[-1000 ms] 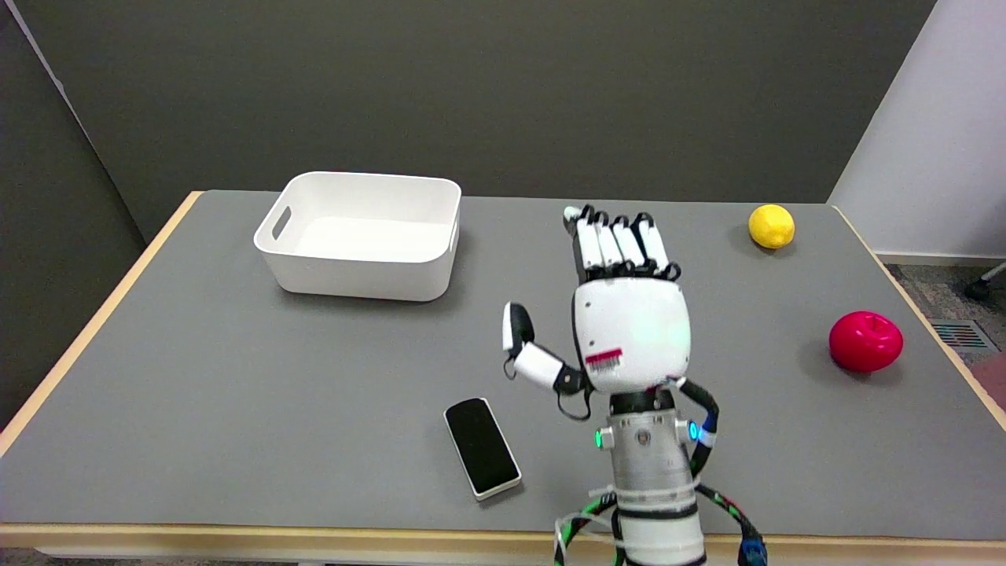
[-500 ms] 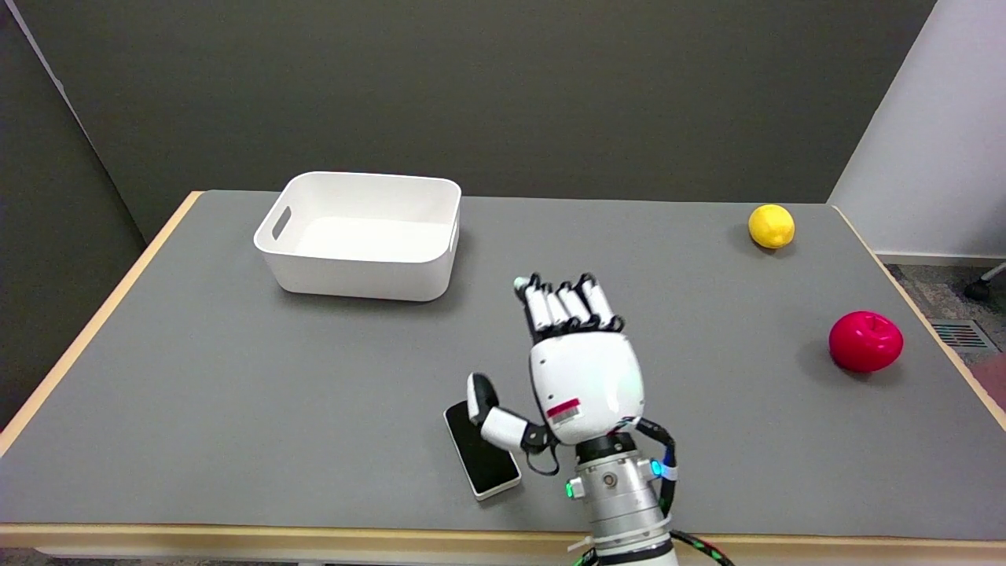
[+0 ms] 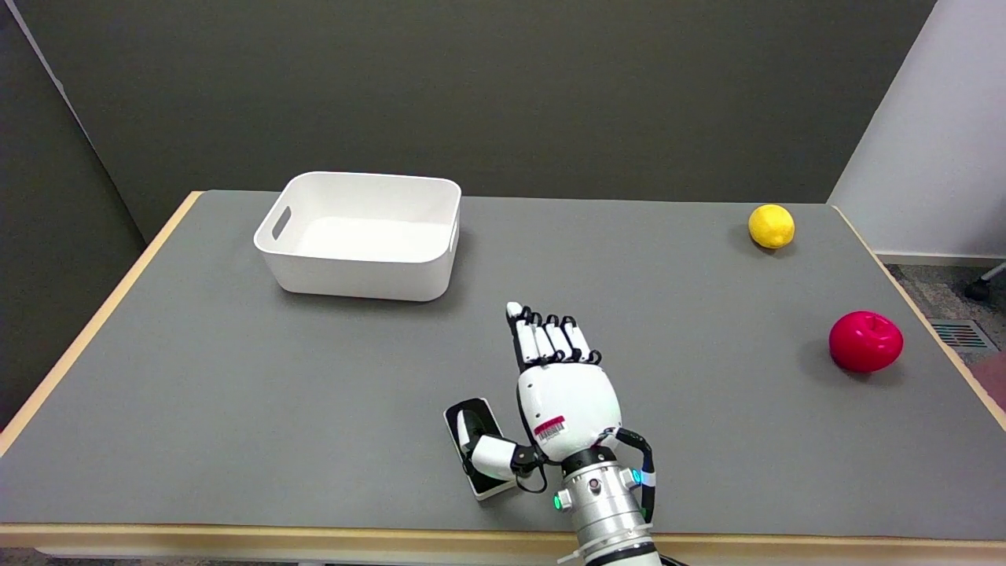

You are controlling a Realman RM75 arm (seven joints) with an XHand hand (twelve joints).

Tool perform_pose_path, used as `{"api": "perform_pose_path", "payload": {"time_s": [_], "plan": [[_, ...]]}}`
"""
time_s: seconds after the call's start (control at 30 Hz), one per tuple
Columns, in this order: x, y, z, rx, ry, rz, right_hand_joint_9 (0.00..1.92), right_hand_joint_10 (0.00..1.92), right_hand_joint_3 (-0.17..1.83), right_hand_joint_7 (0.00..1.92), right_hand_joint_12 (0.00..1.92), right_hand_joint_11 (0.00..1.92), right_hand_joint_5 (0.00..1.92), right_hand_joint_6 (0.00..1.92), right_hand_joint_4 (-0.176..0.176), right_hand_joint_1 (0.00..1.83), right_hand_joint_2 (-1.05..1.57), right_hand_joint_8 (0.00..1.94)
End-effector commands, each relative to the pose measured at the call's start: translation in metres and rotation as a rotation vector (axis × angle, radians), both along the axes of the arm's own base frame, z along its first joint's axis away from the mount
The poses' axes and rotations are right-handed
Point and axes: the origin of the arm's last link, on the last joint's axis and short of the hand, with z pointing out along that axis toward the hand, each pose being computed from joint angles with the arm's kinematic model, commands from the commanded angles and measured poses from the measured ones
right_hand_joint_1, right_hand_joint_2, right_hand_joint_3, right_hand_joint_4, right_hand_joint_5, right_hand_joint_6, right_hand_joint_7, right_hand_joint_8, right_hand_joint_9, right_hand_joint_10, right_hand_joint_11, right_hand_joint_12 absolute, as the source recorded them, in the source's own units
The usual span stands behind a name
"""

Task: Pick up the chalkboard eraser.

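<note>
The chalkboard eraser (image 3: 460,417) is a flat oblong with a black top and a white base, lying near the table's front edge. My right hand (image 3: 554,389) hangs low just to its right, palm down, fingers stretched together toward the far side. The thumb juts out to the left and lies over the eraser's middle, hiding part of it. I cannot tell whether the thumb touches the eraser. Nothing is held in the hand.
A white bin (image 3: 361,234) stands at the back left. A yellow lemon (image 3: 771,226) lies at the back right and a red apple (image 3: 865,340) near the right edge. The grey table's (image 3: 236,393) wooden front edge runs just below the eraser.
My right hand has drawn back toward the near edge and moved left and down, from mid-table to beside the eraser. Its thumb now lies over the eraser. The eraser has not moved.
</note>
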Motion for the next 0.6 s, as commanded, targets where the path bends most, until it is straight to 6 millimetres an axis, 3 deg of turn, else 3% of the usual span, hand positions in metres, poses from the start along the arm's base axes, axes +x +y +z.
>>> {"api": "perform_pose_path", "payload": {"time_s": [0.03, 0.23, 0.3, 0.37, 0.6], "plan": [[-0.005, -0.004, 0.0, -0.013, -0.092, -0.078, 0.09, 0.86, 0.8, 0.07, 1.3, 0.02, 0.0, 0.28, -0.174, 0.49, 0.65, 0.48], [-0.002, -0.004, -0.013, 0.068, -0.129, -0.095, 0.1, 0.87, 0.8, 0.07, 1.3, 0.02, 0.0, 0.26, -0.168, 0.46, 0.64, 0.48], [-0.001, -0.004, -0.016, 0.09, -0.149, -0.097, 0.12, 0.82, 0.87, 0.05, 1.21, 0.02, 0.03, 0.15, -0.165, 0.39, 0.61, 0.48], [-0.001, -0.003, -0.018, 0.098, -0.152, -0.098, 0.11, 0.83, 0.84, 0.05, 1.22, 0.0, 0.0, 0.2, -0.173, 0.41, 0.62, 0.47], [-0.015, 0.002, -0.019, 0.088, -0.182, -0.176, 0.11, 0.8, 0.86, 0.03, 1.17, 0.0, 0.0, 0.15, -0.169, 0.38, 0.61, 0.44]]}}
